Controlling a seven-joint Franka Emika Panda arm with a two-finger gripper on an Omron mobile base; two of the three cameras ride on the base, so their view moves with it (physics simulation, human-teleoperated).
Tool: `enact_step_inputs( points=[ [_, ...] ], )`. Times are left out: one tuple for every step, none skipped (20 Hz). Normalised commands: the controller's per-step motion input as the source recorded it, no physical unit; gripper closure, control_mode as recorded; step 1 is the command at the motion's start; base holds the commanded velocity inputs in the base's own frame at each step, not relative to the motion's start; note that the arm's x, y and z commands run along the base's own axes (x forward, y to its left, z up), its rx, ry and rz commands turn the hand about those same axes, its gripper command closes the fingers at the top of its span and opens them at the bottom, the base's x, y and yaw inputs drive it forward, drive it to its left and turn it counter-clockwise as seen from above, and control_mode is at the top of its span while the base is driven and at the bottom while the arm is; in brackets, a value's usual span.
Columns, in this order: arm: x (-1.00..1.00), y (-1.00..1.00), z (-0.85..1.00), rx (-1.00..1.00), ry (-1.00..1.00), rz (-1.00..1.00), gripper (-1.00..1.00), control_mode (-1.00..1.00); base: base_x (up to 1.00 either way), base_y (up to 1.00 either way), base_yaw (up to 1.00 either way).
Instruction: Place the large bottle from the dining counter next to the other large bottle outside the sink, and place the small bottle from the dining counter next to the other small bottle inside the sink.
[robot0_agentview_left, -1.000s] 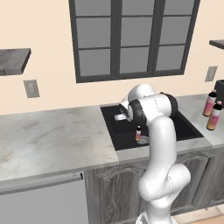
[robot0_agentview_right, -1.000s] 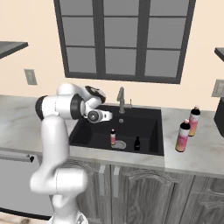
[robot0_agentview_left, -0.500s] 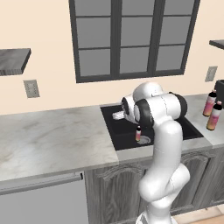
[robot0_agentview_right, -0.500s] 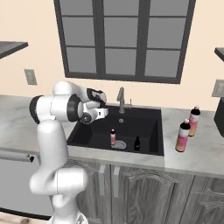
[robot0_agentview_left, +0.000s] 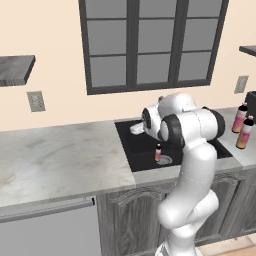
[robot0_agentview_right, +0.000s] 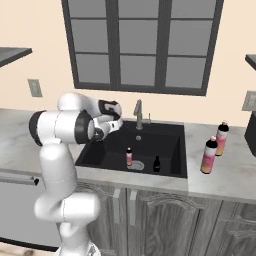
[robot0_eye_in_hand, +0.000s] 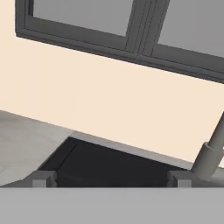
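Observation:
Two large pink-and-orange bottles stand together on the counter right of the sink, one (robot0_agentview_right: 209, 155) nearer the front and one (robot0_agentview_right: 221, 138) behind it; the left base view has them at the far right (robot0_agentview_left: 244, 133). Inside the black sink (robot0_agentview_right: 165, 137) stand a small pink bottle (robot0_agentview_right: 129, 156) (robot0_agentview_left: 158, 152) and a small dark bottle (robot0_agentview_right: 156, 163), close together near the front wall. My gripper (robot0_agentview_right: 116, 121) (robot0_agentview_left: 137, 129) hovers over the sink's back left part, open and empty. In the hand view its fingertips (robot0_eye_in_hand: 43, 178) stand wide apart, facing the sink's back rim (robot0_eye_in_hand: 109, 151) and the wall.
The faucet (robot0_agentview_right: 138, 114) (robot0_eye_in_hand: 210, 155) rises behind the sink, just right of the hand. A dark appliance (robot0_agentview_right: 250, 131) sits at the counter's far right. Grey counter (robot0_agentview_left: 55, 160) stretches left of the sink, with a wall outlet (robot0_agentview_left: 36, 101) above it.
The hand has risen a little over the sink's back left part and the elbow has swung round. The jaws stay open. No bottle has moved.

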Motion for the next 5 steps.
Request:
enact_step_inputs(
  points=[
    [-0.08, 0.13, 0.31, -0.09, -0.02, 0.0, -1.0, -1.0, 0.0, 0.0, 0.0],
    [-0.23, 0.11, 0.37, -0.1, -0.04, 0.0, -1.0, -1.0, 0.0, 0.0, 0.0],
    [-0.31, 0.09, 0.37, -0.1, -0.05, 0.0, -1.0, -1.0, 0.0, 0.0, 0.0],
    [-0.32, 0.06, 0.36, -0.08, -0.05, 0.0, -1.0, -1.0, 0.0, 0.0, 0.0],
    [-0.31, 0.04, 0.33, -0.07, -0.05, 0.0, -1.0, -1.0, 0.0, 0.0, 0.0]
  ],
)
